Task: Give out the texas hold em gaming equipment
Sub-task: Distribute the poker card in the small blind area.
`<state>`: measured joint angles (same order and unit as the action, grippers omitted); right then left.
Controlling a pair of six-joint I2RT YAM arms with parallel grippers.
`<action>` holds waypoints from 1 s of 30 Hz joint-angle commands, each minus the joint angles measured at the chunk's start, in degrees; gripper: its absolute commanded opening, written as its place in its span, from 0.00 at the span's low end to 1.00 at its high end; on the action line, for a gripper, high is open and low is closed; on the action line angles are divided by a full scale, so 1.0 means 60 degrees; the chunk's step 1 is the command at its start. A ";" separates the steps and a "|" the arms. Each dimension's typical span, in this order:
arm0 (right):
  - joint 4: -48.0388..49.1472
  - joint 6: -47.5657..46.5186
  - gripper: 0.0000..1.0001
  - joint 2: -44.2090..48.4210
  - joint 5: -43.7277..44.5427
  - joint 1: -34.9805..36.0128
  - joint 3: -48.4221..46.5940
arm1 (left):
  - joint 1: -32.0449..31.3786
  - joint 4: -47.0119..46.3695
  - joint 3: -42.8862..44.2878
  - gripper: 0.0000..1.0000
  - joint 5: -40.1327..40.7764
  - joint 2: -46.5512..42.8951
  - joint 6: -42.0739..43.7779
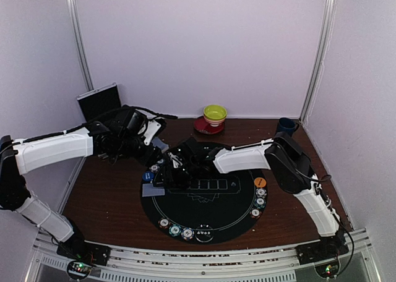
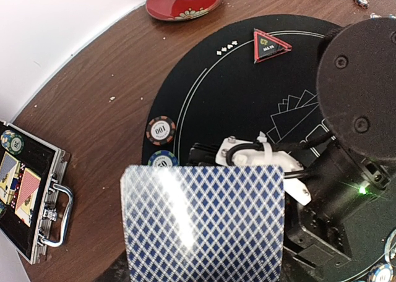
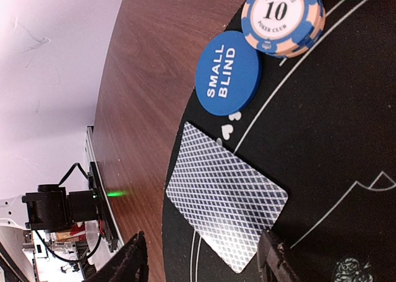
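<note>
Two tools share the dealing step: the left tool (image 1: pixel 156 145) grips the blue-backed cards (image 2: pixel 204 226) above the mat (image 2: pixel 235 96), the right tool (image 3: pixel 203 257) stands spread and empty over one card (image 3: pixel 226 195) lying beside the small-blind button (image 3: pixel 228 72); next, we judge, another seat needs its card drawn.

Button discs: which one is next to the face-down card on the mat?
The blue Small Blind disc, beside a corner of the card; the orange disc lies far across the mat.
</note>
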<state>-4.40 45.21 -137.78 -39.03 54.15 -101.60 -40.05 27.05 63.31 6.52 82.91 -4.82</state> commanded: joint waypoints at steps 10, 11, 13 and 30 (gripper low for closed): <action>-0.0777 -0.0837 0.64 0.0418 -0.0038 -0.0164 -0.0007 | 0.0085 -0.0420 -0.0034 0.57 -0.0084 -0.0269 0.0034; -0.0760 -0.0998 0.64 0.0728 -0.0017 -0.0249 0.0195 | 0.0091 -0.0421 -0.0021 0.57 -0.0078 -0.0277 0.0044; -0.0819 -0.1538 0.67 0.1282 -0.0035 -0.0407 0.0527 | 0.0086 -0.0421 -0.0019 0.57 -0.0077 -0.0298 0.0064; -0.0122 -0.3000 0.71 0.4231 -0.1890 -0.3621 0.2483 | 0.0047 -0.0404 -0.0008 0.57 -0.0763 0.0130 0.0073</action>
<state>-16.19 22.61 -119.11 -45.76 36.53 -88.73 -40.05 27.05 63.31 4.29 82.91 -4.73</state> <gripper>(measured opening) 0.710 0.571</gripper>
